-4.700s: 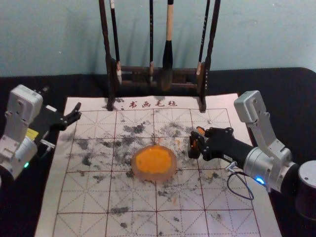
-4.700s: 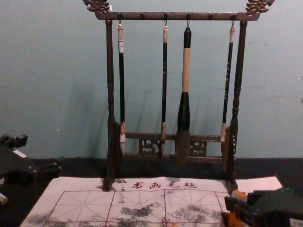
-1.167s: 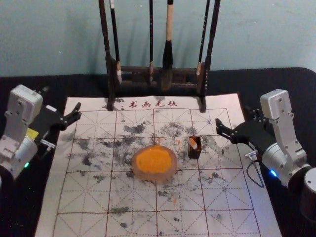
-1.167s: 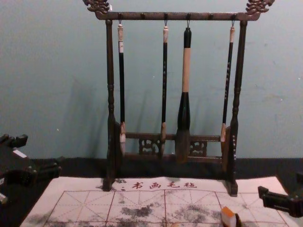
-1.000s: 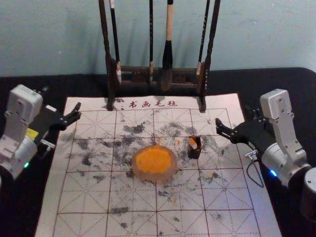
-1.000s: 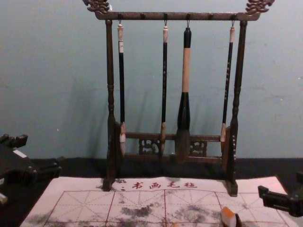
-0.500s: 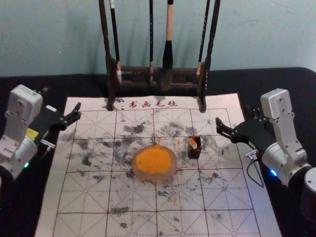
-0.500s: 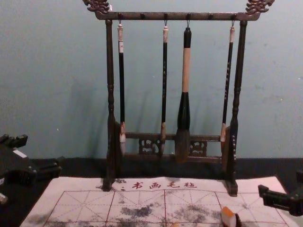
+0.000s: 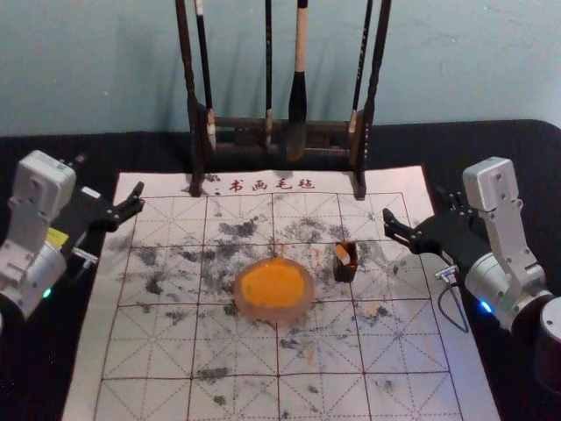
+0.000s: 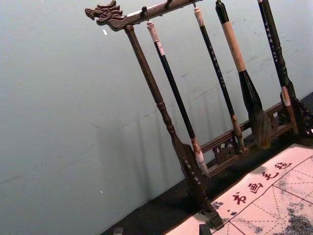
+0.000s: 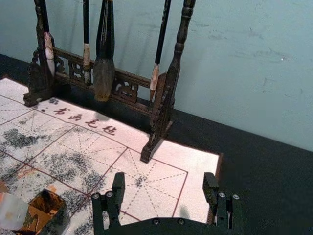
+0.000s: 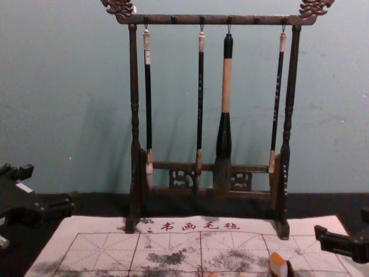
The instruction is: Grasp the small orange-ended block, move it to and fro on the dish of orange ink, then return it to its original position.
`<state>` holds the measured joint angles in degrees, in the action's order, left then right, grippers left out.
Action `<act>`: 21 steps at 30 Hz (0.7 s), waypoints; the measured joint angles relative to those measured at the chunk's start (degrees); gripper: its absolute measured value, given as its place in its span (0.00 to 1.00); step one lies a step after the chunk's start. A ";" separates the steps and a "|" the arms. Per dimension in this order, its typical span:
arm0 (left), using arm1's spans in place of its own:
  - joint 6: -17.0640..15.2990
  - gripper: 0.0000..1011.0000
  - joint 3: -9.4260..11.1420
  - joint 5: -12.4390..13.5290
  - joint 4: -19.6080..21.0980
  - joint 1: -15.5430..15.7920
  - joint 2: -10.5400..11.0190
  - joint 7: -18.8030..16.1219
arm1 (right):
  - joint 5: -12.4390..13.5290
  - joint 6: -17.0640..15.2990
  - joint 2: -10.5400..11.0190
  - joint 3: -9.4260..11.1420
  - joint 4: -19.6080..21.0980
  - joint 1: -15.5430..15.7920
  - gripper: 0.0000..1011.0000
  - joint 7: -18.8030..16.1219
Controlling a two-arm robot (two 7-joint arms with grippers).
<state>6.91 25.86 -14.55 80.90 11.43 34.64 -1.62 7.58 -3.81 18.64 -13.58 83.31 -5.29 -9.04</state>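
The small white block with an orange end (image 9: 343,254) leans in a dark open box (image 9: 345,272) right of the ink dish. The round dish (image 9: 273,311) holds orange ink. In the right wrist view the block (image 11: 12,213) rests inside the box (image 11: 57,221); its orange end points up in the chest view (image 12: 278,264). My right gripper (image 9: 415,205) is open to the right of the box, touching nothing; between its fingers (image 11: 164,182) is only air. My left gripper (image 9: 110,174) is parked open at the mat's left edge, also seen as the gripper (image 10: 161,230) in its wrist view.
A wooden rack (image 9: 248,153) with several hanging brushes stands at the mat's back edge, before the wall. The ink-stained gridded mat (image 9: 412,399) lies on a black table (image 9: 517,175).
Since the earliest frames my right gripper has left the box, moved right and opened. The block remains in the box. The left arm has stayed still.
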 joint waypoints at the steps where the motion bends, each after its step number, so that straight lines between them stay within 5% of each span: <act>1: 0.00 0.99 0.00 0.00 0.00 0.00 0.00 0.00 | 0.00 0.00 0.00 0.00 0.00 0.00 0.99 -0.01; 21: 0.00 0.99 0.00 0.00 0.00 0.00 0.00 0.00 | 0.02 -0.01 0.00 0.00 -0.01 0.00 0.99 -0.01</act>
<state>6.91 25.86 -14.55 80.90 11.43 34.64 -1.62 7.60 -3.82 18.64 -13.58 83.30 -5.29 -9.05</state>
